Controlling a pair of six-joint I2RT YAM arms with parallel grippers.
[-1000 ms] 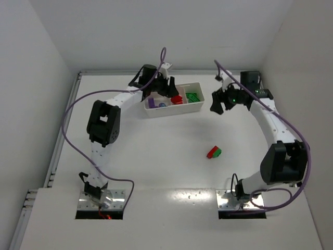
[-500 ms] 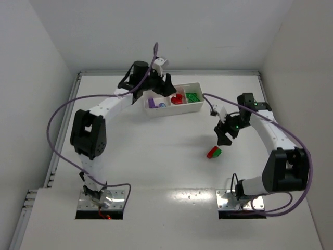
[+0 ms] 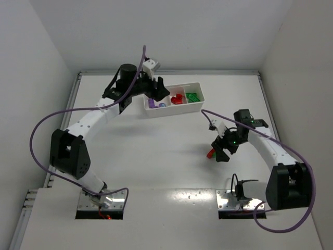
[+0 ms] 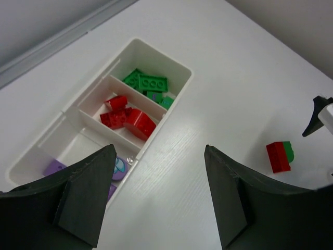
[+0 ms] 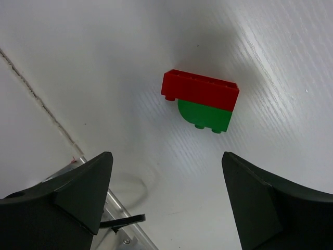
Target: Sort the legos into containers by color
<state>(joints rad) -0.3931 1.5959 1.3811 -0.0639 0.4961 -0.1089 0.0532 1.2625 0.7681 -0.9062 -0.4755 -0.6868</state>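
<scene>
A red-on-green lego stack (image 5: pixel 203 101) lies on the table, also seen in the top view (image 3: pixel 210 154) and the left wrist view (image 4: pixel 279 154). My right gripper (image 5: pixel 165 156) hovers just beside it, open, nothing between its fingers (image 3: pixel 218 151). The containers are three compartments of one white tray (image 3: pixel 174 110): green legos (image 4: pixel 148 83) in the right one, red legos (image 4: pixel 127 117) in the middle, purple pieces (image 4: pixel 54 167) in the left. My left gripper (image 4: pixel 158 151) is open and empty above the tray's left end (image 3: pixel 158 89).
White side walls close in the table on the left, back and right. A metal rail (image 3: pixel 67 120) runs along the left edge. Purple cables loop off both arms. The arm bases (image 3: pixel 101 200) sit at the near edge.
My right gripper swung from the back right down to the red-green stack and opened wider. My left gripper opened and drew back leftward from over the tray.
</scene>
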